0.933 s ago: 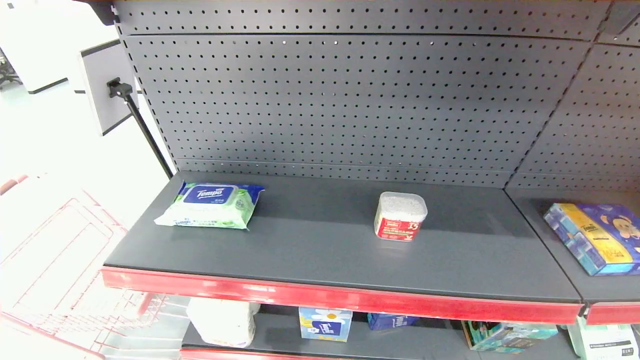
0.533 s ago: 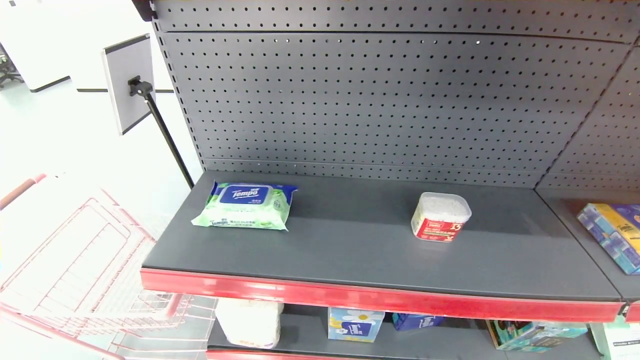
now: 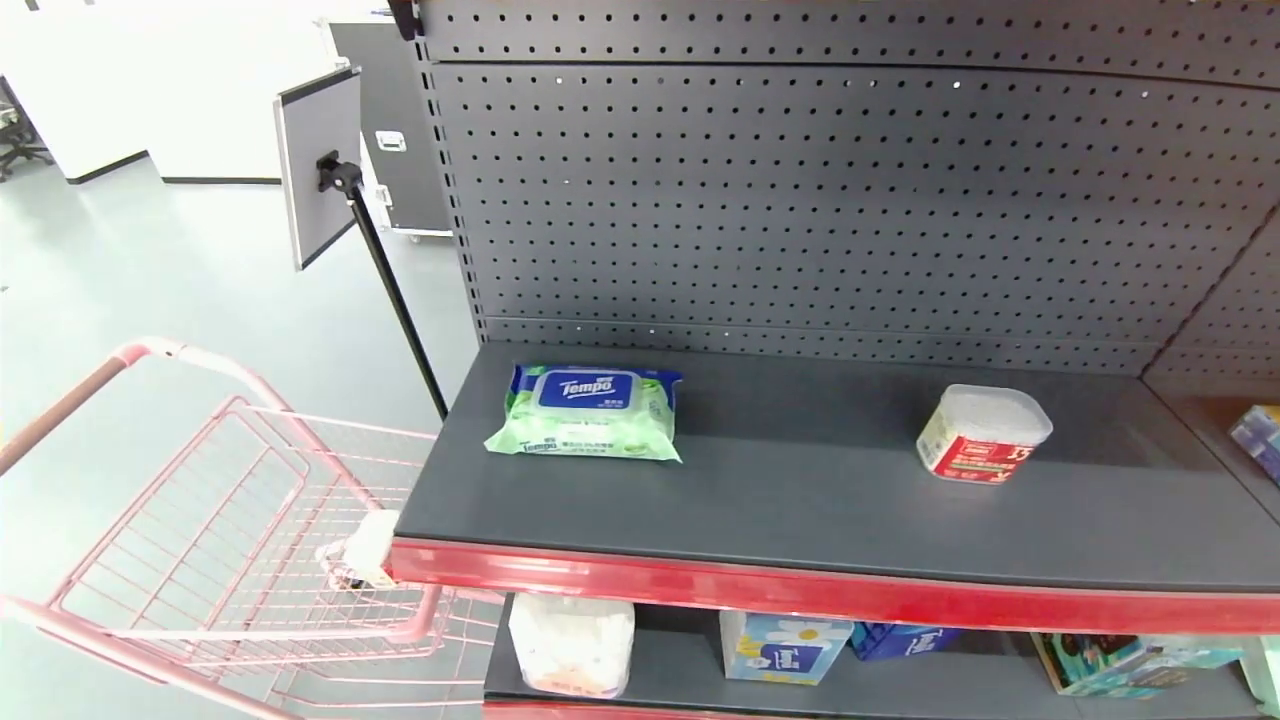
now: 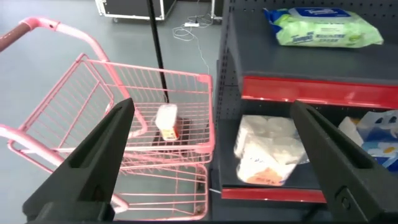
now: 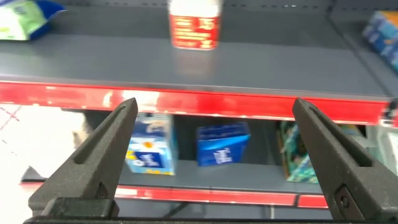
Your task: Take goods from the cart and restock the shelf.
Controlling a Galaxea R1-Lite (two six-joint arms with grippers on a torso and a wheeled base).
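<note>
- The left gripper point(image 4: 211, 104) points toward the cart, jaws wide apart and holding nothing. The right gripper point(image 5: 214, 102) faces the shelf's red front lip, jaws likewise spread and empty.
- A small white jar point(image 4: 166, 121) sits in the pink cart point(image 3: 90, 385), at 8 o'clock in the head view, at the basket's shelf-side end.
- It looks light, rigid and smooth-sided. I would pinch across its body at mid-height, as it may slip on the wire floor.
- On the shelf point(image 3: 800, 500) lies a wipes pack point(image 3: 590, 412), with a lidded tub point(image 3: 982, 432) well apart at its 3 o'clock.
- Since the earlier frames the head camera has swung toward 9 o'clock. More of the cart shows, and the shelf goods themselves have not moved.
</note>
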